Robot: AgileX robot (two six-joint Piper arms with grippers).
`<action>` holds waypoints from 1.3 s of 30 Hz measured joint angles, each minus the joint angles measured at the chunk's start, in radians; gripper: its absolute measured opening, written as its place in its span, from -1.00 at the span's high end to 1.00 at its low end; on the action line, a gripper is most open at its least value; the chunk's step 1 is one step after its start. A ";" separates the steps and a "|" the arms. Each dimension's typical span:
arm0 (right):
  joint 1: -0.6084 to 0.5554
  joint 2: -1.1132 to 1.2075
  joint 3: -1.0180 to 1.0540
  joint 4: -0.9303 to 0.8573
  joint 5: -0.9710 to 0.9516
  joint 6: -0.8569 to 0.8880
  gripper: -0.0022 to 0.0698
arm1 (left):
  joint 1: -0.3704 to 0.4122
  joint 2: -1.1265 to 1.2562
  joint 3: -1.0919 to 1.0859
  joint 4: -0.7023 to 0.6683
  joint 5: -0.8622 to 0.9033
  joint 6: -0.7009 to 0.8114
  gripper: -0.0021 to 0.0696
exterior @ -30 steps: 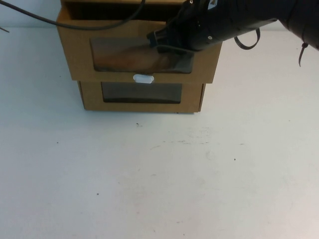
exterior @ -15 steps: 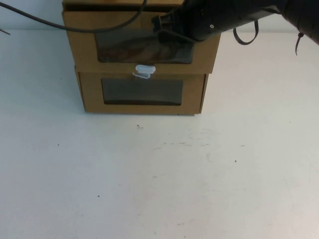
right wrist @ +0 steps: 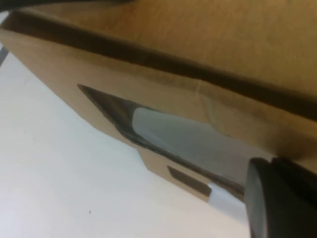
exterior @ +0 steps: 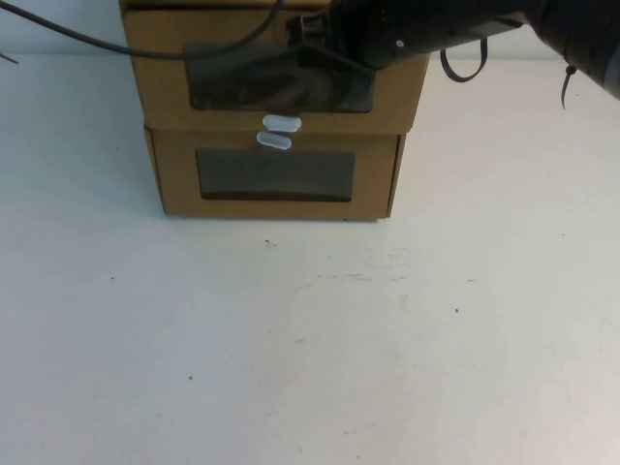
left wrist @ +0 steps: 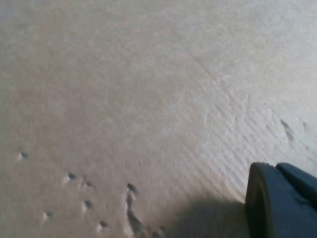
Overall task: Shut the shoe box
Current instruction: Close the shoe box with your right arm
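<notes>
My right gripper (exterior: pixel 312 48) against the shoe box (exterior: pixel 276 82) window front, grip state untellable, my left gripper (left wrist: pixel 282 203) over bare table (left wrist: pixel 124 99), grip unclear

The shoe box (exterior: pixel 276 82) is matt brown cardboard with a glossy clear film window and a smooth white plastic pull tab (exterior: pixel 282 123). The lower box (exterior: pixel 275 179) looks the same. The desk (exterior: pixel 310 339) is matt white, lightly scuffed and speckled. The right end effector (exterior: pixel 315 44) is matt black plastic.
</notes>
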 joint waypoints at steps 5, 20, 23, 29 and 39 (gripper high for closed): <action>0.000 0.022 0.000 0.014 -0.050 -0.001 0.97 | 0.000 0.000 0.000 -0.001 0.000 0.000 0.96; -0.029 0.080 -0.115 0.059 0.053 -0.024 0.97 | 0.000 0.000 -0.042 -0.007 0.038 0.000 0.96; -0.035 0.080 -0.153 0.105 0.108 -0.068 0.97 | 0.000 0.000 -0.106 0.004 0.052 0.000 0.96; -0.037 0.076 -0.208 0.125 0.254 -0.085 0.97 | 0.000 -0.055 -0.185 0.088 0.061 0.000 0.96; -0.037 -0.127 -0.209 0.026 0.406 -0.013 0.97 | 0.003 -0.226 -0.187 0.312 0.072 -0.054 0.96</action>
